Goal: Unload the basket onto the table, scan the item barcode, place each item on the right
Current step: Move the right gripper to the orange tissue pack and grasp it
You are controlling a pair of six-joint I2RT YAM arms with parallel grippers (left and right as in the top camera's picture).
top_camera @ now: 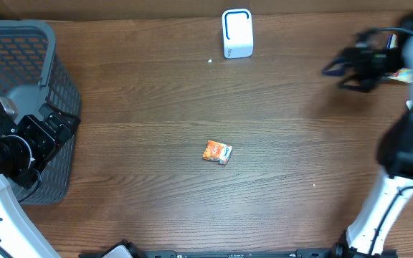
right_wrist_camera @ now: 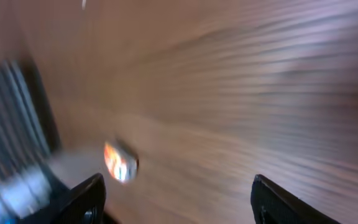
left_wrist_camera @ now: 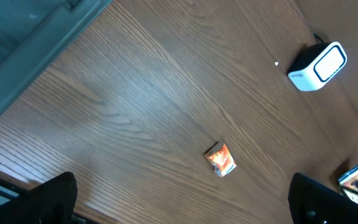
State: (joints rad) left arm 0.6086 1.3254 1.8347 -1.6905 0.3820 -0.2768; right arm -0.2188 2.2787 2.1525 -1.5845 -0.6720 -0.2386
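The item, a small orange packet (top_camera: 217, 152), lies flat near the middle of the wooden table, also seen in the left wrist view (left_wrist_camera: 220, 159) and as a blur in the right wrist view (right_wrist_camera: 120, 163). The white scanner (top_camera: 237, 33) stands at the table's far edge, with its window face showing in the left wrist view (left_wrist_camera: 317, 66). My left gripper (top_camera: 58, 123) hovers open by the basket, far left of the packet. My right gripper (top_camera: 339, 77) hangs open at the far right, nothing between its fingers (right_wrist_camera: 86, 199). No barcode is readable.
A grey mesh basket (top_camera: 20, 86) fills the left side, its wall (left_wrist_camera: 23, 31) close to my left arm. Some colourful packets (top_camera: 404, 75) lie at the right edge behind my right arm. The right wrist view is motion-blurred.
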